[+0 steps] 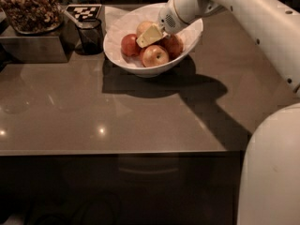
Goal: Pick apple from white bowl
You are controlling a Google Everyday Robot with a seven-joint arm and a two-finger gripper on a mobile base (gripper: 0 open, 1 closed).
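The white bowl (pixel 190 40) stands at the back of the brown counter and holds several apples. The pale yellow-gold apple (pixel 143 27) lies at the back of the pile, partly hidden. A redder apple (pixel 129 45) lies to its left, another (pixel 174 45) to the right, and a red-yellow one (pixel 155 55) in front. My gripper (pixel 150 35) reaches in from the upper right. Its yellowish tip is down inside the bowl, right at the pale apple and above the others.
A small dark glass cup (pixel 90 33) stands just left of the bowl, with a checkered marker tag (pixel 83 11) behind it. A tray of nuts (pixel 29 8) sits on a metal box at the back left. My white arm and body (pixel 272 172) fill the right side.
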